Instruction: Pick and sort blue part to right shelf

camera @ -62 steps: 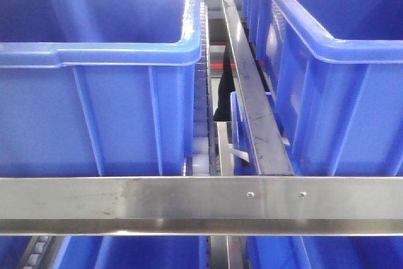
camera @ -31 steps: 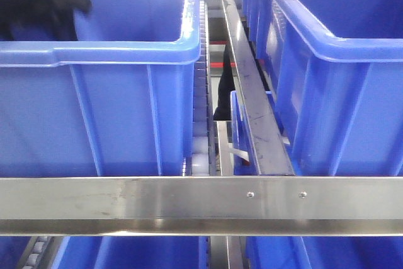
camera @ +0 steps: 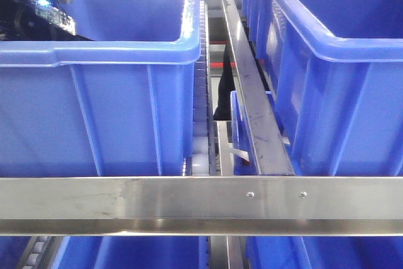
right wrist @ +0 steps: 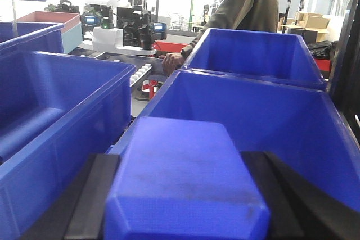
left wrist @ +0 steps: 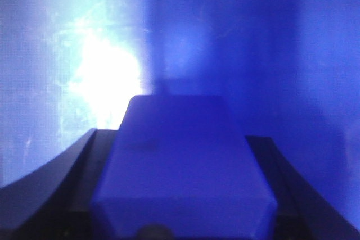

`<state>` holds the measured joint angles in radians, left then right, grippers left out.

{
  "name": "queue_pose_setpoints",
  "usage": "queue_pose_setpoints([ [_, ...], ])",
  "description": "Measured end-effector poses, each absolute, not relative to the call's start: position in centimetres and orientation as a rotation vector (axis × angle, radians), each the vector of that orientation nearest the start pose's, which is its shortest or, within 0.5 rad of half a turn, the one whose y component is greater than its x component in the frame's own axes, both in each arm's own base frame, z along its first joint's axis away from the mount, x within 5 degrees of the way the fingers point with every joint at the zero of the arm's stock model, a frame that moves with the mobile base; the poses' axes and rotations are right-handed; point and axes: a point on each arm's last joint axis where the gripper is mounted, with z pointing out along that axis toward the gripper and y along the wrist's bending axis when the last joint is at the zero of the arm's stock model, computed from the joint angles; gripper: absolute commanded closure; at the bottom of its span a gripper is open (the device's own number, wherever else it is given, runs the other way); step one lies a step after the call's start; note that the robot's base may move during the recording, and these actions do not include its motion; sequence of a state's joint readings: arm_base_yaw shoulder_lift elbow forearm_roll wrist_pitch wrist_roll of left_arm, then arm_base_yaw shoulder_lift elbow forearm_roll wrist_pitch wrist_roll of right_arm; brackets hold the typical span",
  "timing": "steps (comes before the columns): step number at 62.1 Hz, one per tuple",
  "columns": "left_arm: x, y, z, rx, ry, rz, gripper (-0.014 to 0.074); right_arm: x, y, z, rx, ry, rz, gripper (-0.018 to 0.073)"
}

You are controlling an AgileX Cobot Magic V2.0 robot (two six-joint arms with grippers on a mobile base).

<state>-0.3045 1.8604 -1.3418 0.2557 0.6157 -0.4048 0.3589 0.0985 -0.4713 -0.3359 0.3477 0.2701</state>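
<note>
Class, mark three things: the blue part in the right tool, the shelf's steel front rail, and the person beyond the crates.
blue part (right wrist: 183, 178): right wrist view, top face.
steel front rail (camera: 189, 196): front-facing view, flat face.
person (right wrist: 247, 4): right wrist view, olive-clad back.

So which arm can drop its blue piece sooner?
Probably left: the left gripper holds its blue part inside a crate, while the right gripper with its part looks short of the crate ahead.
</note>
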Motion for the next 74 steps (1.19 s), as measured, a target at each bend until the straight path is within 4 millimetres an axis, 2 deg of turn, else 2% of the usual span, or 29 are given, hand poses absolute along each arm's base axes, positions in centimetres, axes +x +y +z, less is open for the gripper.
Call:
queue_pose_setpoints([
  [7,38.7,-10.5,22.0,0.078,2.584,0.008,0.0239,2.9,0.0,33.2,-0.2,1.43,0.175,0.0334],
  [20,38.8,-10.4,22.1,0.062,2.582,-0.008,0.0027,2.9,0.0,33.2,-0.2,1.43,0.175,0.0334],
  [26,38.8,-10.4,22.1,0.059,2.578,-0.015,-0.0003,2.9,0.0,33.2,-0.2,1.43,0.175,0.0334],
  [36,38.8,-10.5,22.1,0.042,2.582,-0.035,-0.0003,2.9,0.0,33.2,-0.2,1.43,0.175,0.0334],
  [44,38.3,-10.5,23.7,0.021,2.554,-0.064,0.0,2.9,0.0,33.2,-0.2,1.43,0.175,0.0334],
  [51,36.8,-10.0,27.6,0.009,2.47,-0.092,0.0047,2.9,0.0,33.2,-0.2,1.43,0.175,0.0334],
  [56,35.3,-9.5,30.8,0.007,2.402,-0.102,0.0119,2.9,0.0,33.2,-0.2,1.43,0.175,0.0334],
  [64,31.8,-8.2,35.6,0.016,2.292,-0.088,0.0273,2.9,0.0,33.2,-0.2,1.431,0.174,0.0334],
  [72,27.6,-6.8,37.8,0.013,2.232,-0.082,0.0423,3.0,0.0,33.0,-0.198,1.447,0.17,0.0334],
  [74,26.7,-6.5,37.8,0.013,2.23,-0.08,0.046,3.0,-0.1,33.0,-0.197,1.452,0.169,0.0334],
])
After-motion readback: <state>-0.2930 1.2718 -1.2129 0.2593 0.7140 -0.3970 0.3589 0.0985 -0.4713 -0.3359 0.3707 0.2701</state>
